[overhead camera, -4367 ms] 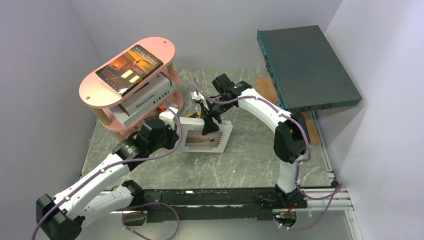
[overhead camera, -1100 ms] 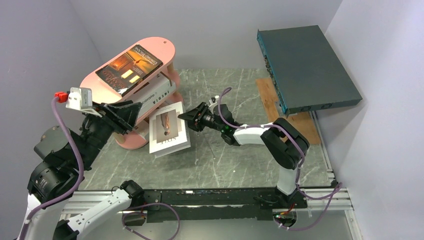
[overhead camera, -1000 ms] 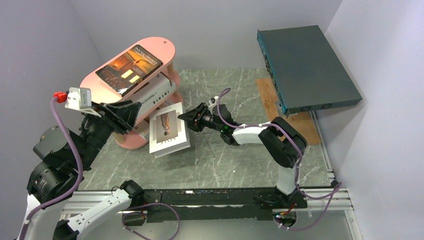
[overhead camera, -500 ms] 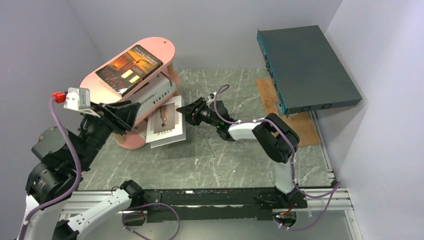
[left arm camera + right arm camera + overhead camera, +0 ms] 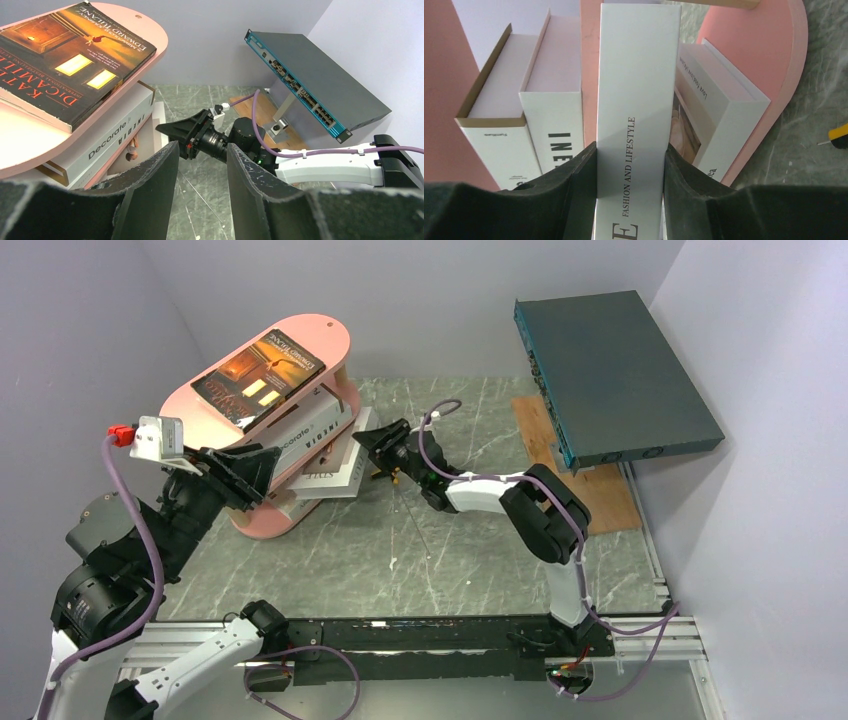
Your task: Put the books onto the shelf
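The salmon-pink shelf (image 5: pixel 195 410) stands at the back left, with a dark orange-brown book (image 5: pixel 260 375) on its top tier. White books, one titled "Decorate" (image 5: pixel 305 432), lie on the tier below. My right gripper (image 5: pixel 372 443) is shut on a white book (image 5: pixel 335 475) by its spine, which reads "FASHION AND LIFESTYLE" (image 5: pixel 636 100). That book's far end reaches in between the tiers, with other white books (image 5: pixel 551 115) on either side. My left gripper (image 5: pixel 268 468) hangs raised in front of the shelf, open and empty.
A large dark teal flat box (image 5: pixel 615 375) leans at the back right over a brown wooden board (image 5: pixel 535 425). A small yellow-and-black item (image 5: pixel 839 135) lies on the marble table (image 5: pixel 450 560) beside the shelf's base.
My right gripper has carried the white book left, from beside the shelf's base into the tiers. The left arm has risen.
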Robot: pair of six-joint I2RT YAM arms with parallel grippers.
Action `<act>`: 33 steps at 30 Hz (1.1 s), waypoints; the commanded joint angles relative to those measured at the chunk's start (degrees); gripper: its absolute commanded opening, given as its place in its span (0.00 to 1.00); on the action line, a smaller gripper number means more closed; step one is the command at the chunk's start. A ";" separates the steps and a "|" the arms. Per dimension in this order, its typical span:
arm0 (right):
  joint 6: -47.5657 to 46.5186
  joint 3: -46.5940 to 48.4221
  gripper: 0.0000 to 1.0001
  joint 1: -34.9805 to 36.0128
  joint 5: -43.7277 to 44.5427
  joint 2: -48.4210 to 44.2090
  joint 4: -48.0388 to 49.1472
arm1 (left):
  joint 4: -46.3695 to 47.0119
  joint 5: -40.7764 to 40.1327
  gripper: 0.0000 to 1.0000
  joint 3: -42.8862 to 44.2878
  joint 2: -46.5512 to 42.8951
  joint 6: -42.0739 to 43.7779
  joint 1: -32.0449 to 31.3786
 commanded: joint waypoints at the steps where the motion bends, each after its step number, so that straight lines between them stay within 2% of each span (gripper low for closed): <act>1: -1.80 4.21 0.00 2.01 6.90 1.07 -1.69 | 0.14 -1.26 0.46 1.85 -0.50 0.16 -0.02; 9: -3.44 7.06 0.00 4.71 14.44 1.73 -7.57 | -0.69 -1.38 0.46 2.07 -0.65 -0.06 -0.04; 17: -0.38 9.80 0.00 5.73 15.74 4.55 -12.07 | -0.75 -1.59 0.47 1.63 -0.53 -0.41 -0.04; 22: 0.37 9.64 0.00 5.73 12.45 5.95 -11.70 | -1.24 -1.74 0.46 1.65 -0.48 -0.89 -0.01; 23: 0.63 9.11 0.03 5.76 11.93 6.07 -11.28 | -1.42 -1.79 0.46 1.71 -0.45 -0.92 -0.04; 28: 0.79 6.42 0.31 5.73 8.11 6.36 -8.01 | -1.87 -2.32 0.46 0.89 -1.06 -1.62 -0.05; 33: -0.92 4.48 0.43 5.74 5.46 6.19 -6.81 | -1.26 -1.95 0.47 0.29 -1.06 -1.49 -0.05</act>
